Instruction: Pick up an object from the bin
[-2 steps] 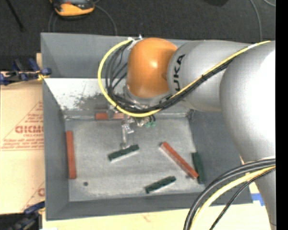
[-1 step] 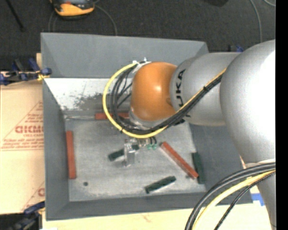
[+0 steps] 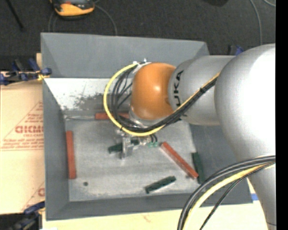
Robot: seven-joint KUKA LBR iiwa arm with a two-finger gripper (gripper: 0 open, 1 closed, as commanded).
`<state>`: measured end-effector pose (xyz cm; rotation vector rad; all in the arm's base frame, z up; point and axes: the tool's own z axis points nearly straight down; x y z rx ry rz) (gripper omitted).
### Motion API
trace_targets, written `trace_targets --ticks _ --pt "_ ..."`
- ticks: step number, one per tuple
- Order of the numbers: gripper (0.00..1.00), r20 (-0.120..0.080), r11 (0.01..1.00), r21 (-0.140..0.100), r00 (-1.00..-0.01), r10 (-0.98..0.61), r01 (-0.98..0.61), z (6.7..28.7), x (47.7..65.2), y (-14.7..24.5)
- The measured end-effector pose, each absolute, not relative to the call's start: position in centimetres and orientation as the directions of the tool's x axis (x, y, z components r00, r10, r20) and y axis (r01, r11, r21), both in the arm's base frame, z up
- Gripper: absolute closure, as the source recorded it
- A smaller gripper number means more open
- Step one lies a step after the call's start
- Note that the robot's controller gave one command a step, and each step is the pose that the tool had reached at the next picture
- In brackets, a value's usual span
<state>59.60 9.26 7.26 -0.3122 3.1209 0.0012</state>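
Claw (image 3: 127, 146) low in the grey bin (image 3: 55, 143), right by a small dark green piece (image 3: 114, 149). Apart or together: cannot tell. Not lifted yet. Left to do: grab, lift.

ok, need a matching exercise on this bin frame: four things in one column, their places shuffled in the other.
Things:
1. gripper
2. vertical red stick
3. slanted red stick
4. long green bar

Places in the bin:
a. near the front wall, at the bottom of the view
b. along the left wall
c. middle of the floor
d. right of the gripper, running toward the right wall

Pairs: 1-c, 2-b, 3-d, 4-a.
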Motion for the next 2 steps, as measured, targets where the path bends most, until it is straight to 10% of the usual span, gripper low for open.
trace_targets --ticks 1,2 --pt "1.0 -0.005 0.98 0.001 -0.98 -0.197 -0.197 7.3 59.6 9.3" --pt "1.0 -0.006 0.98 -0.001 -0.98 -0.2 -0.2 22.3 59.6 4.5"
